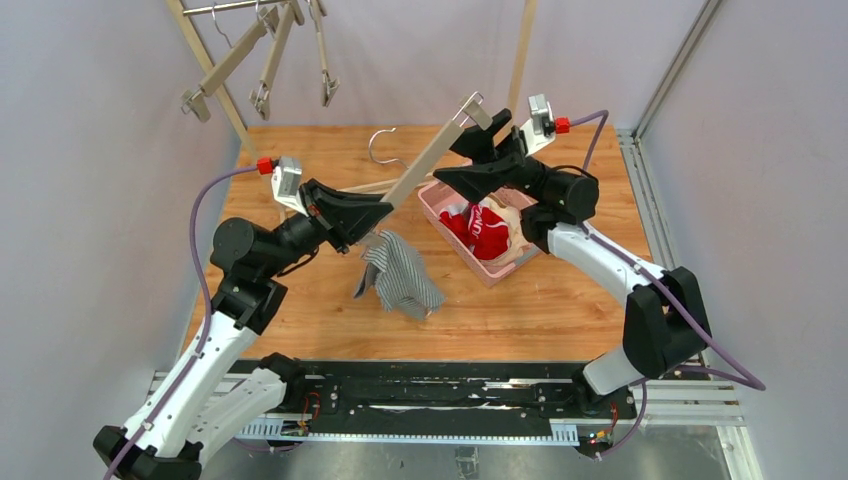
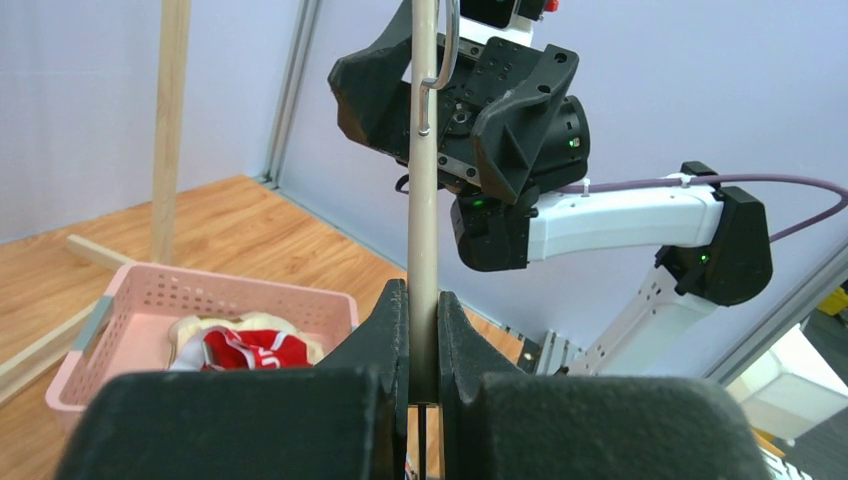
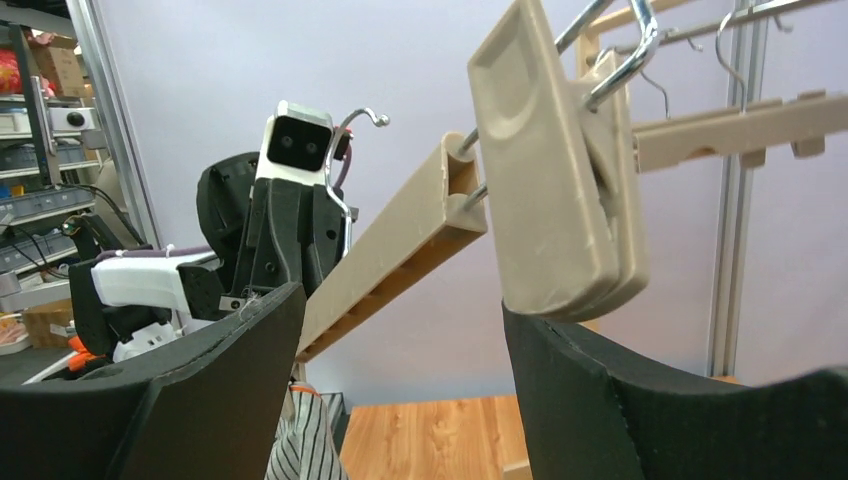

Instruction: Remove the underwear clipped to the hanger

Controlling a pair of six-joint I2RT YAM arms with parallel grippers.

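Wooden tabletop [image 1: 540, 300] below — left gripper [image 2: 422, 330] pinches the hanger [image 2: 424, 200]; right gripper [image 3: 400, 300] gapes wide beside its clip [image 3: 555, 170].

In your top view the hanger [image 1: 425, 165] slants from centre to upper right. One pair of underwear [image 1: 400, 275] hangs below its lower end, over the table [image 1: 520, 310]. Right of it, two more pairs [image 1: 485, 230] lie in the basket [image 1: 478, 270].
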